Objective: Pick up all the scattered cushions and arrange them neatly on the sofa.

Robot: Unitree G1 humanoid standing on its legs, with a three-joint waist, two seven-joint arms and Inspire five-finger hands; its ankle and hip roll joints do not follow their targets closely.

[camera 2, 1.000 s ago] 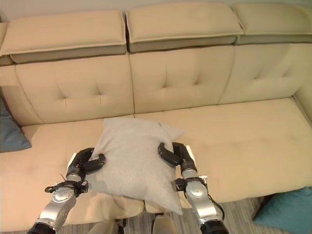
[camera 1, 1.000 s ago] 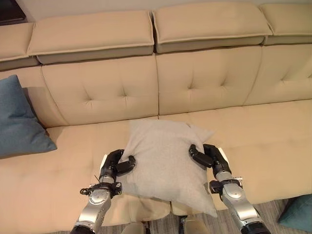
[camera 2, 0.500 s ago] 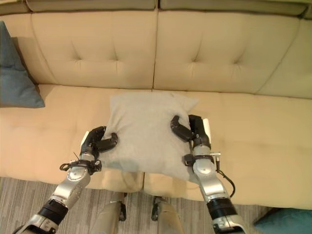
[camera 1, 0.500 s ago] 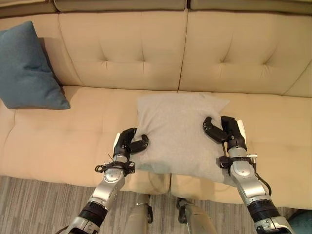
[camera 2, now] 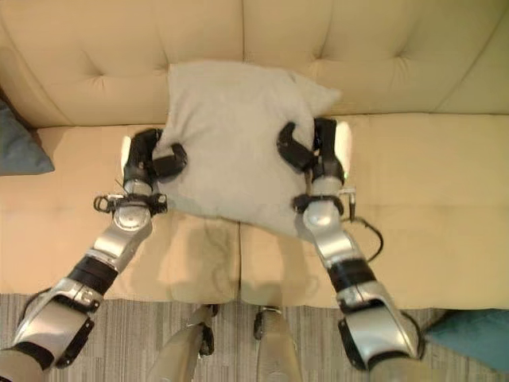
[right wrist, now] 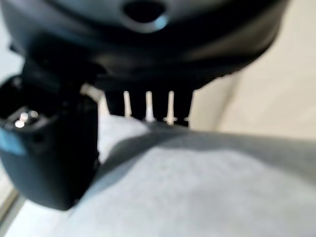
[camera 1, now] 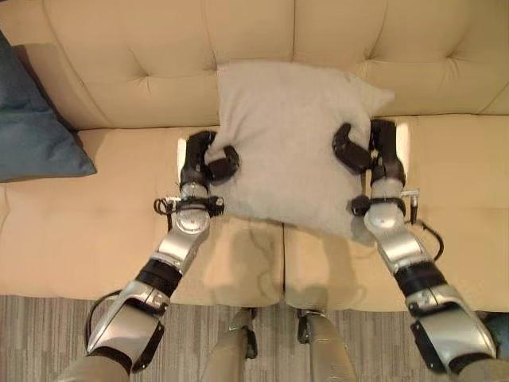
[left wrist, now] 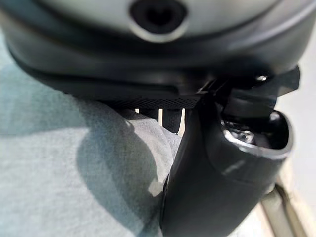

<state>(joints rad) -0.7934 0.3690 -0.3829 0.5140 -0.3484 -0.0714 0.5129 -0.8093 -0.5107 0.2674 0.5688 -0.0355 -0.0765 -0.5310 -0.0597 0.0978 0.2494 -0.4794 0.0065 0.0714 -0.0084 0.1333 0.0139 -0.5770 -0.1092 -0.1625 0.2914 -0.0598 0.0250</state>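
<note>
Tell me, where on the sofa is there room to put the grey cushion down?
The grey cushion is held between the left hand and the right hand. Bare seat lies right of the right hand, and a narrower bare strip lies between the left hand and the blue cushion. It is crowded at the far left, where the blue cushion leans.

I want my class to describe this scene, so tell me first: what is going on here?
A humanoid robot is holding a grey cushion with both hands above the seat of a beige sofa, its top edge up by the backrest. The left robot hand grips the cushion's left edge and the right robot hand grips its right edge, thumbs curled over the front. A blue cushion already leans at the sofa's left end, and a teal cushion lies on the floor at the right.
</note>
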